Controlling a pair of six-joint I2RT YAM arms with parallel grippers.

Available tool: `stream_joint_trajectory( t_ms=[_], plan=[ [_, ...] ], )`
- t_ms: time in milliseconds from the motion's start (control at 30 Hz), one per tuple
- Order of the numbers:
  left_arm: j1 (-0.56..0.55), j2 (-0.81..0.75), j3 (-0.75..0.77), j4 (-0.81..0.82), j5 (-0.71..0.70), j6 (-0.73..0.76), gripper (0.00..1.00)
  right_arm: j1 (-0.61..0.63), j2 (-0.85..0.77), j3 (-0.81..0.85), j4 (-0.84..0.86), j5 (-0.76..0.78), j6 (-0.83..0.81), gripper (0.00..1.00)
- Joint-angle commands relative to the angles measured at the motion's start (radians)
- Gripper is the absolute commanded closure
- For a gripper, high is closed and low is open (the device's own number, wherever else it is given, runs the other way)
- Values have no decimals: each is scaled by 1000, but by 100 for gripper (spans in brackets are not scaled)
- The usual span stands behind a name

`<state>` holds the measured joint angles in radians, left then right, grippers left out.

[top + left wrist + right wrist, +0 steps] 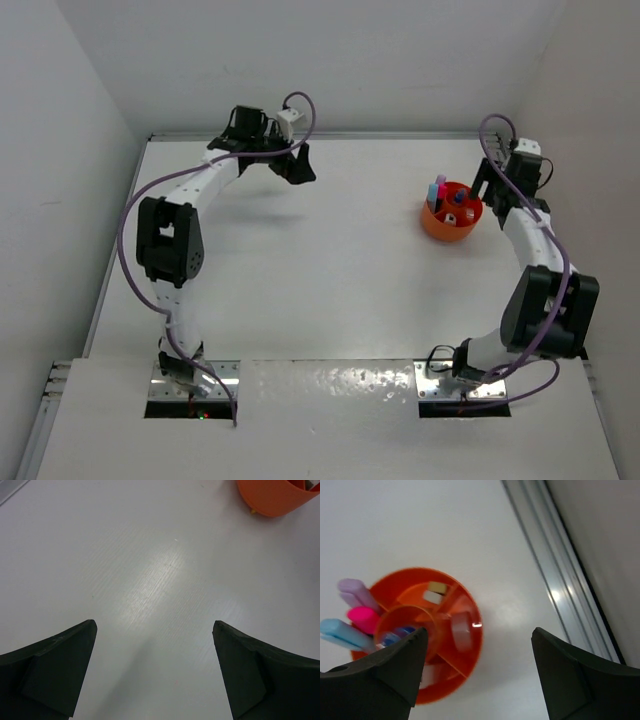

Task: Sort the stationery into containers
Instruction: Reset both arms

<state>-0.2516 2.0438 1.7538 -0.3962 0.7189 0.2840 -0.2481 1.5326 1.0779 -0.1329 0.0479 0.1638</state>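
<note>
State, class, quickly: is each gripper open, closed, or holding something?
Left gripper: open, holding nothing.
Right gripper: open, empty, near the round orange plastic tub.

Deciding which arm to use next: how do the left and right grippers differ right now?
The left gripper hangs over bare table, the orange tub off at its view's edge; the right gripper hangs above that tub. The left sits back near the middle, the right back right. Both are open and empty.
</note>
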Motion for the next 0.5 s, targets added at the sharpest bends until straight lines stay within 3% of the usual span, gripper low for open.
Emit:
stream_joint_trajectory(
  t_ms=[0, 133, 200, 233, 300, 333, 467],
  plan=[
    [43, -106, 42, -36, -93, -31, 0, -16, -133, -93, 1, 281, 192, 18],
    [71, -195, 20, -93, -278, -43, 0, -40, -288, -205, -71, 400, 353, 6],
    [90, -237, -22, -122, -461, -80, 0, -71, -389, -288, -115, 391, 393, 1],
    [107, -293, -92, -127, -575, -95, 0, -88, -429, -306, -141, 374, 445, 1],
    [126, -403, -192, -135, -669, -100, 0, -123, -545, -364, -201, 359, 488, 1],
    [147, -445, -312, -133, -714, -95, 0, -123, -586, -389, -209, 365, 491, 1],
    [233, -676, -614, -164, -728, -112, 0, -123, -736, -476, -311, 351, 511, 1]
  ],
)
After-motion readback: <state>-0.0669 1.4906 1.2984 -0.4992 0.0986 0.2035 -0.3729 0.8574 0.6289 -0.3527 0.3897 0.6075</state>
